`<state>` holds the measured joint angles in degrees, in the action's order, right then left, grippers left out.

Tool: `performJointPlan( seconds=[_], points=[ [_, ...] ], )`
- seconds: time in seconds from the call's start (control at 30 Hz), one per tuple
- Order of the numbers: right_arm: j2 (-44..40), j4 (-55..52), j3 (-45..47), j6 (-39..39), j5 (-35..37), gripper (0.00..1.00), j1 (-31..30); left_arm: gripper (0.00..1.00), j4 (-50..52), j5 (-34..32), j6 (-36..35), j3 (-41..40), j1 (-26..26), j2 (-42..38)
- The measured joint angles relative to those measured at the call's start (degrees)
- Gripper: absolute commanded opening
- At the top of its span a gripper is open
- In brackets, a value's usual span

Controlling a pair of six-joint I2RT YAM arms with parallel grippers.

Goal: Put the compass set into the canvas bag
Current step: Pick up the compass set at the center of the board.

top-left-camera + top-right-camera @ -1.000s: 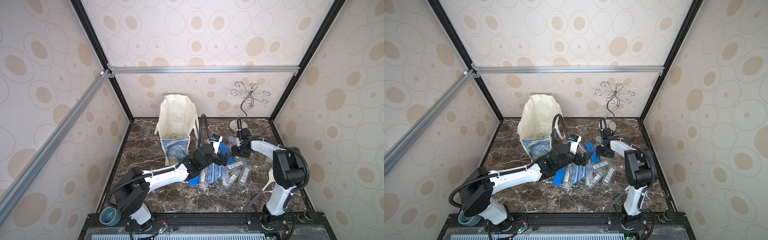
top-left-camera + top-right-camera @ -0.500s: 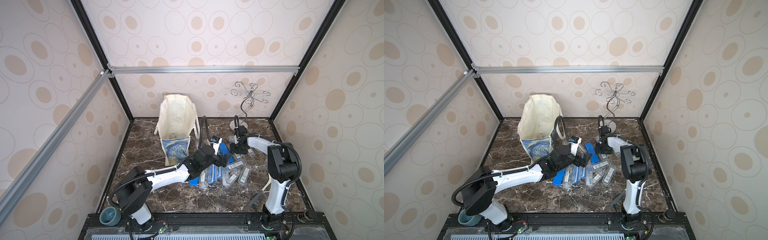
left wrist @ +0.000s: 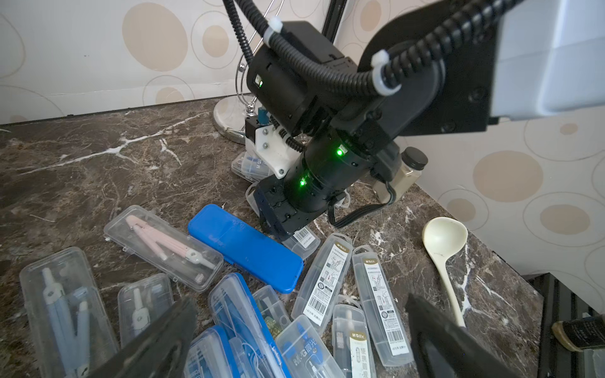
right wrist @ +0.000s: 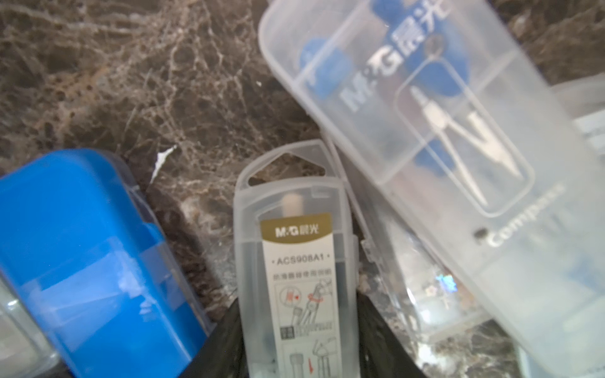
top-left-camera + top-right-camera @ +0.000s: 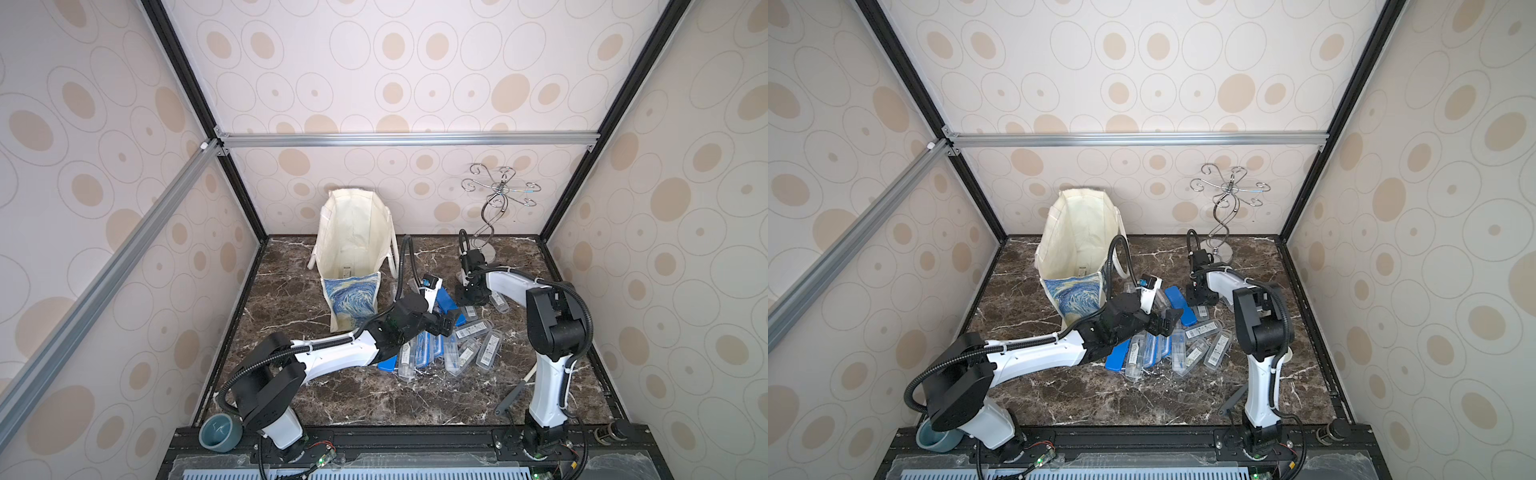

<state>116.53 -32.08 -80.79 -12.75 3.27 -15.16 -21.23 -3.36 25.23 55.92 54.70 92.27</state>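
Several compass sets in clear and blue plastic cases lie heaped on the marble floor. My right gripper points down at the far edge of the heap. In the right wrist view its black fingers press both sides of a clear labelled compass set. My left gripper hovers open over the heap's middle, holding nothing. The canvas bag stands open at the back left, its painted face toward the front. Something small lies on the bag's bottom.
A silver wire stand rises at the back right. A cream spoon and a small jar lie near the right wall. A teal cup sits at the front left corner, and a dark tool by the right arm's base.
My right gripper has shifted a little to the left over the far edge of the heap, and its jaws have narrowed onto the clear case. The left arm has barely moved.
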Motion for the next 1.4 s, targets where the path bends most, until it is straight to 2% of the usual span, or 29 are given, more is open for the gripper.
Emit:
performJointPlan(
  seconds=[0.37,0.87,1.1,1.4],
  points=[
    [-1.1,0.7,0.6,-0.7,-2.7,0.43,0.1,1.00,-1.0,-0.6,0.5,-0.6,0.0,0.0],
    [-25.6,7.6,4.7,-8.3,-15.1,0.43,0.0,1.00,-4.2,-0.8,2.4,-2.4,0.0,-1.0],
    [-31.7,10.0,8.1,-12.7,-18.1,0.43,0.0,0.99,-10.4,-0.6,5.3,-2.0,0.0,0.4],
    [-35.7,11.6,9.4,-15.4,-20.2,0.43,0.0,0.90,-15.8,0.2,8.4,3.8,0.0,8.0]
  ],
)
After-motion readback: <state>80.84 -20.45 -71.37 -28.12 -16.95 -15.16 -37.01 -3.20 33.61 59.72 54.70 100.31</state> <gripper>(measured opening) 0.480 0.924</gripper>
